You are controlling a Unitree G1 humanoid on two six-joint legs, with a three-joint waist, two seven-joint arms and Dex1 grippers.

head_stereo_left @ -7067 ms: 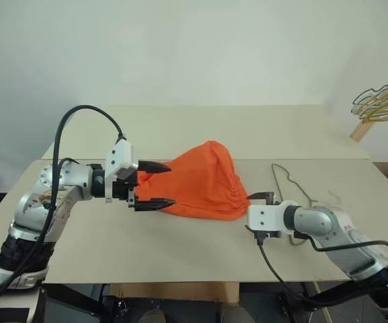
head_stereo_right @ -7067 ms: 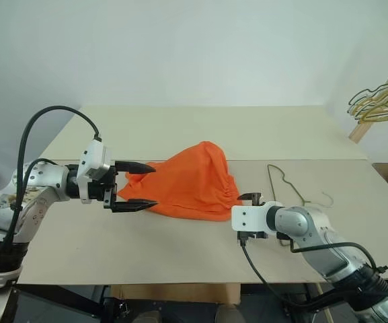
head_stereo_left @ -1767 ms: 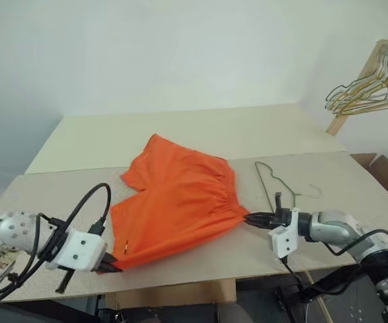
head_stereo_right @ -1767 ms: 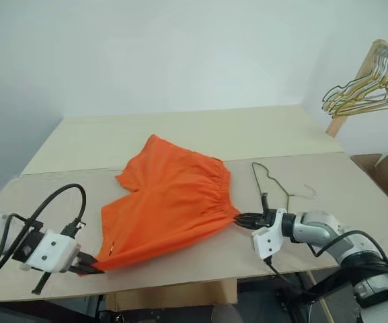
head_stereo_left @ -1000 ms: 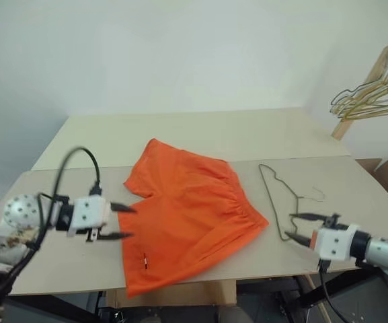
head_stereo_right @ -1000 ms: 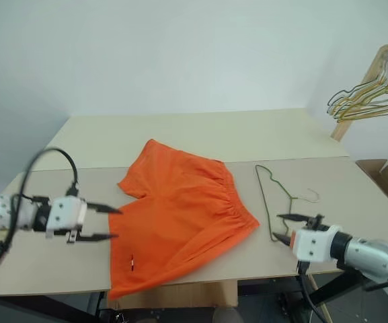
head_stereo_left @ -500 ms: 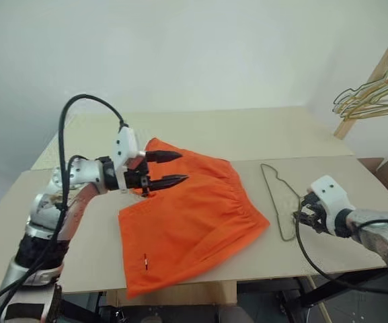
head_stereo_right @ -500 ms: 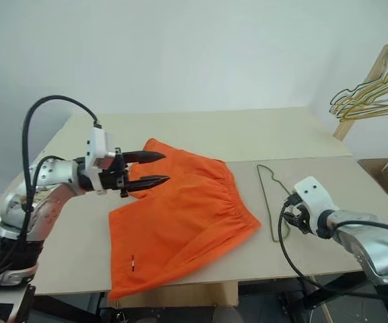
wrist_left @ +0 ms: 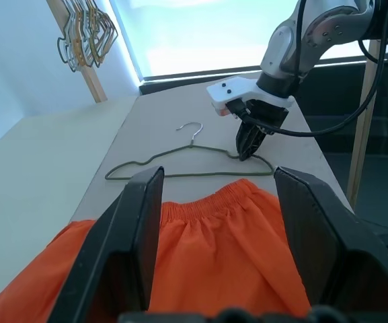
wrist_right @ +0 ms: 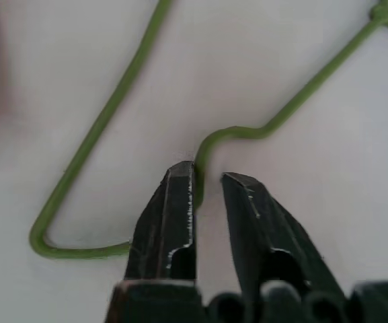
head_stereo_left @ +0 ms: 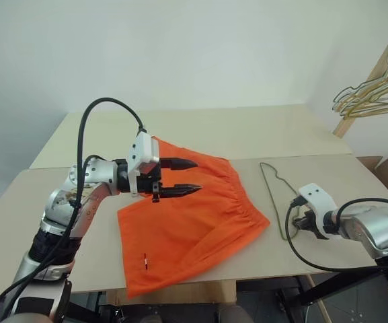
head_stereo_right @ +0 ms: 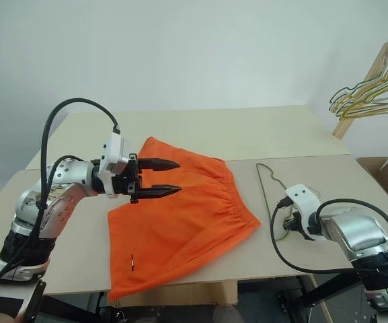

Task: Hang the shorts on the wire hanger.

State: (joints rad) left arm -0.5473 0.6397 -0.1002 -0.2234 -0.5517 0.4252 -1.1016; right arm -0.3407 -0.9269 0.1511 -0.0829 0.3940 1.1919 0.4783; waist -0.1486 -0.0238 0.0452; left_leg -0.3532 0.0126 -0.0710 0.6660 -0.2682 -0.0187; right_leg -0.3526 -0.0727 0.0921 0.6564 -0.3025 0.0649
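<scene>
Nearest the front edge of the tabletop (head_stereo_left: 247, 266), toward its right corner: right hand (wrist_right: 206, 180) tipped down onto the wire hanger (head_stereo_left: 278, 195), fingers (wrist_right: 173, 202) drawn nearly together around the shoulder wire just by the bend near that end, wire caught between them. Whether firmly clamped or just pinching: cannot tell for sure, but reads as a grip.

Hanger flat on the tabletop, long axis running front to back, hook lying out toward the right edge, far end pointing at the back edge.

Just beside it toward the left edge: the shorts (head_stereo_left: 187, 222), spread flat, elastic waistband facing the hanger, legs trailing to the front edge and the left, one hem overhanging the front edge. Waistband roughly parallel to the hanger's long wire, a narrow strip of bare tabletop between.

Farther back, over the far left part of the shorts: left hand (head_stereo_left: 180, 176), fingers (wrist_left: 136, 235) well apart, holding nothing, aimed across toward the hanger.

Likely next: lift hanger toward the waistband, left hand nearer the fabric.
</scene>
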